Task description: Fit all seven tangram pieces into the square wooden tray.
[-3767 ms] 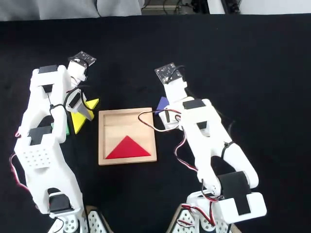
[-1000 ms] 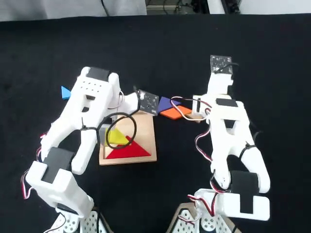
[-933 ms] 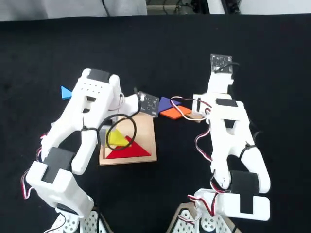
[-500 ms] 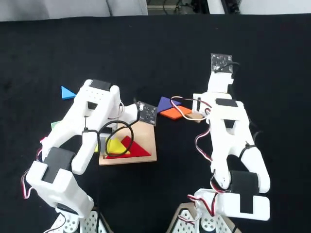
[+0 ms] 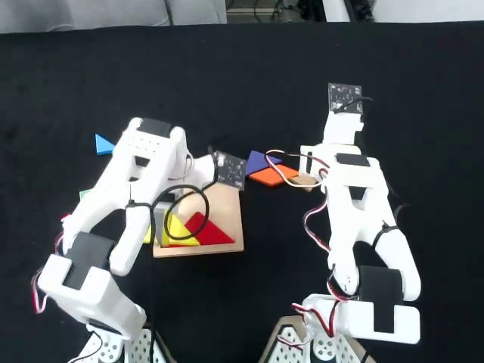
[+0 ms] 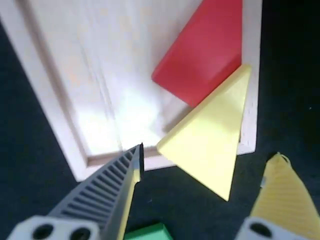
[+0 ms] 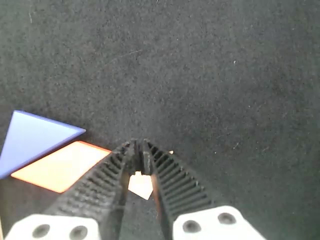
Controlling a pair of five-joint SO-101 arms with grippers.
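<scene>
Leftward, the left tool (image 6: 207, 152) stands spread, and the yellow triangle (image 6: 212, 132) lies between its fingers, across the rim of the wooden tray (image 6: 60, 100) and touching the red triangle (image 6: 205, 55) inside. Further right on the worktop (image 5: 302, 76), the right tool (image 7: 139, 150), tips pressed together, hangs just beside the orange piece (image 7: 60, 172) and the purple triangle (image 7: 35, 140).

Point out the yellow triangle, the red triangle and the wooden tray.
yellow triangle (image 6: 210, 145), left wrist view, middle of its top face.
red triangle (image 6: 200, 50), left wrist view, middle of its visible face.
wooden tray (image 6: 100, 65), left wrist view, bare floor inside the rim.
</scene>
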